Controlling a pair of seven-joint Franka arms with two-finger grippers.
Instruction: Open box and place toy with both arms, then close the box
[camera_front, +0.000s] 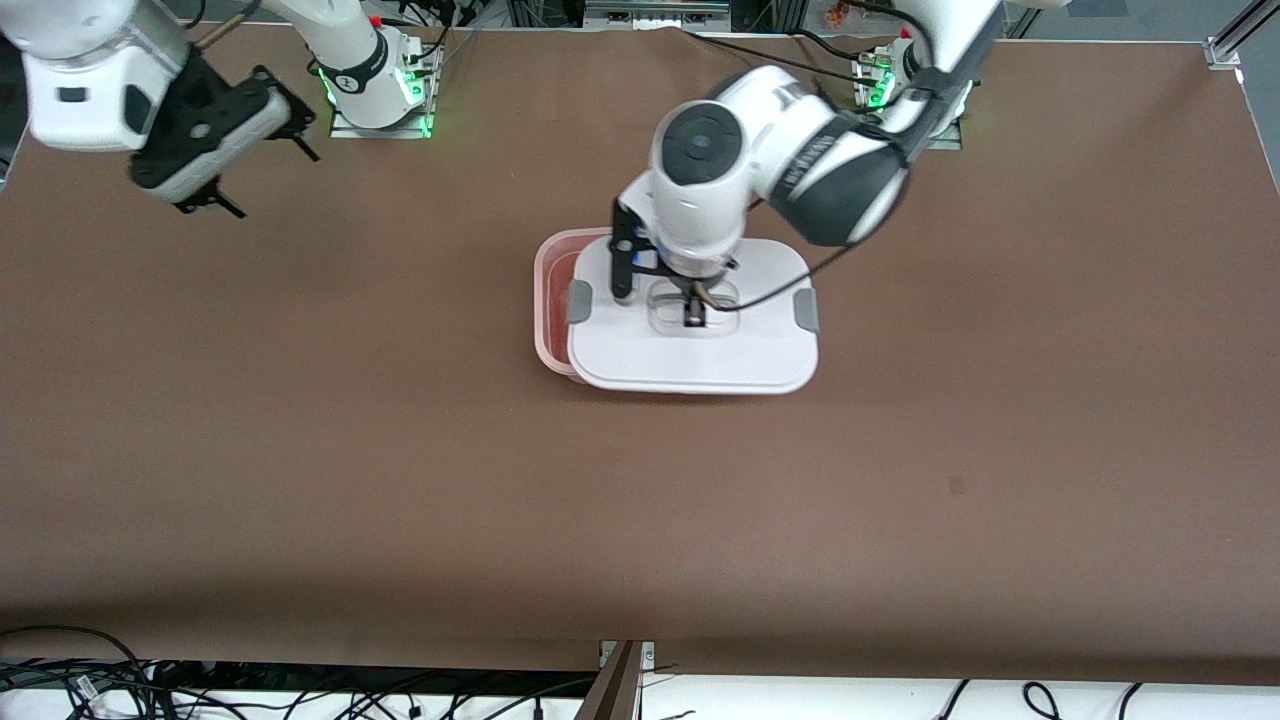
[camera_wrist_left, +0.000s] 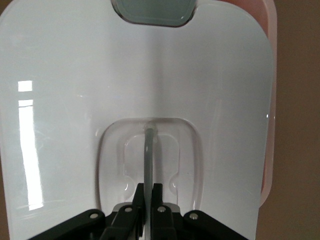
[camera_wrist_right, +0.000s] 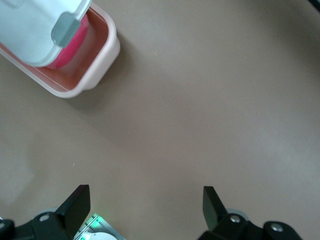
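The pinkish box (camera_front: 552, 300) stands mid-table. Its white lid (camera_front: 690, 355) lies over it, shifted toward the left arm's end, so a strip of the box stays uncovered at the right arm's end. My left gripper (camera_front: 692, 312) is shut on the lid's clear centre handle (camera_wrist_left: 149, 150), with the thin handle bar pinched between the fingers (camera_wrist_left: 148, 190). In the right wrist view the hot-pink toy (camera_wrist_right: 72, 45) shows inside the box (camera_wrist_right: 102, 60) under the lid's edge (camera_wrist_right: 30, 25). My right gripper (camera_front: 278, 187) hangs open and empty over the table near its own base (camera_wrist_right: 145, 197).
Grey clips (camera_front: 578, 301) (camera_front: 806, 311) sit at the lid's two short ends. Brown table surface (camera_front: 400, 450) surrounds the box. Both arm bases (camera_front: 380, 90) (camera_front: 900, 85) stand with green lights lit. Cables lie along the table's near edge.
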